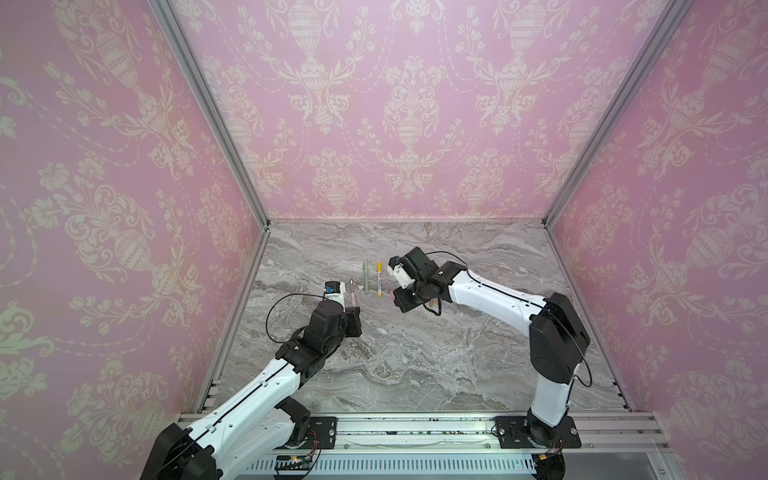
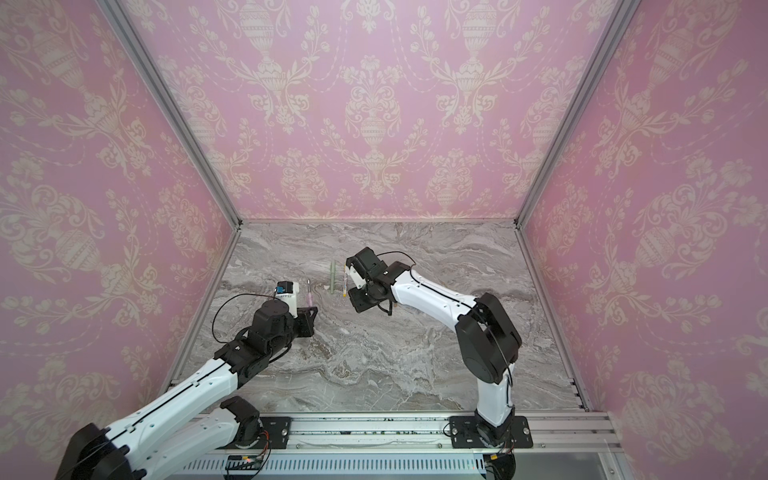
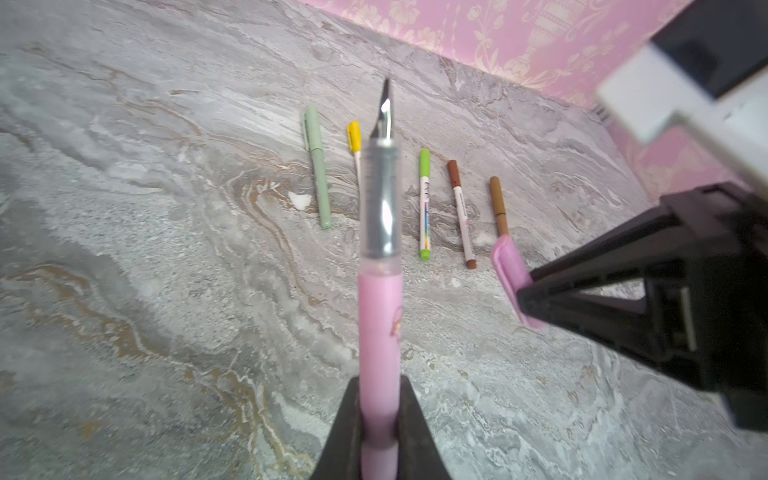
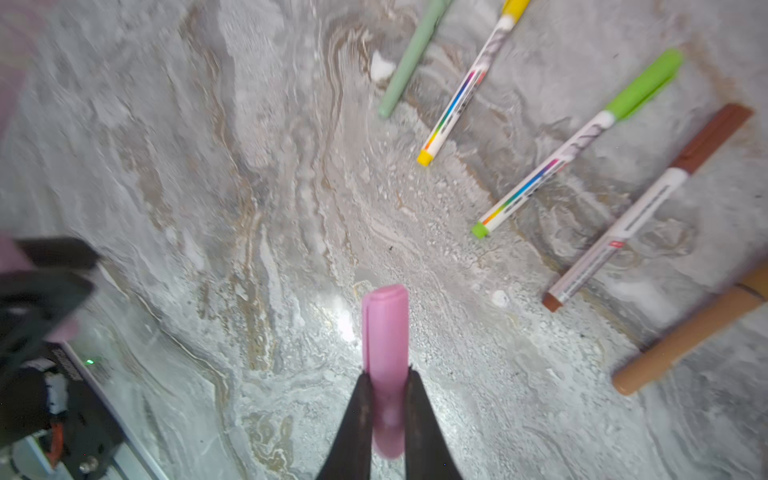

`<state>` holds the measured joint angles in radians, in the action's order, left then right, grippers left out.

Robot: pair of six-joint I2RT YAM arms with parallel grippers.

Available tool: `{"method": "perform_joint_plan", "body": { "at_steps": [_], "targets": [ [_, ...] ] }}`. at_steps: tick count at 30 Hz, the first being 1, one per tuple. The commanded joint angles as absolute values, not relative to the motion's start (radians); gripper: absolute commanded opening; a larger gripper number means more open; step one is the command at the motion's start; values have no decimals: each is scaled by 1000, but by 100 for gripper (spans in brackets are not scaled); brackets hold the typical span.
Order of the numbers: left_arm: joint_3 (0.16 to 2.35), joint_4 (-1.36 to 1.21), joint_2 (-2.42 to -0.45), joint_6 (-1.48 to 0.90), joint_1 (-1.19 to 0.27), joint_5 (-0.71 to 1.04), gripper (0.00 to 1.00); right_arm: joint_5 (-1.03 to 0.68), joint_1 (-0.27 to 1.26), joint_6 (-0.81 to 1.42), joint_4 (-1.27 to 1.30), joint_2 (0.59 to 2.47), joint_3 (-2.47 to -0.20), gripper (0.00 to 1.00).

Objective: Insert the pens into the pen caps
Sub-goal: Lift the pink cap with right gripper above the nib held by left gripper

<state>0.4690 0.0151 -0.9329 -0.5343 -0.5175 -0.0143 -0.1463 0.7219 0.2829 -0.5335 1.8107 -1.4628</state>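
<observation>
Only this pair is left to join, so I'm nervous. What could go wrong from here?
1. The left gripper grips the pink pen far from its nib, so the long free end may wobble and miss the pink cap.
2. The right gripper pinches that cap by one end; a push might tilt it or make it slip.
3. A low swing could knock the capped pens lying nearby.

Over the grey marble table (image 1: 415, 353), the left gripper (image 1: 354, 308) clamps a pink pen (image 1: 353, 297), dark tip pointing away from the arm, near a sage-green pen (image 1: 366, 277) and a yellow-capped pen (image 1: 379, 279) lying side by side, while the right gripper (image 1: 395, 300) beyond them pinches a pink cap (image 1: 392, 297).
</observation>
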Motion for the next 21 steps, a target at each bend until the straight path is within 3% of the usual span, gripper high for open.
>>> {"method": "perform_joint_plan", "body": {
  "at_steps": [1, 9, 21],
  "targets": [
    [517, -75, -976, -470, -549, 163, 0, -152, 670, 434, -403, 1702, -1379, 0],
    [557, -202, -1111, -442, -659, 336, 0, -296, 543, 723, -134, 1516, -1187, 0],
    [569, -215, -1140, -434, -691, 338, 0, -429, 537, 804, -41, 1523, -1155, 0]
  ]
}}
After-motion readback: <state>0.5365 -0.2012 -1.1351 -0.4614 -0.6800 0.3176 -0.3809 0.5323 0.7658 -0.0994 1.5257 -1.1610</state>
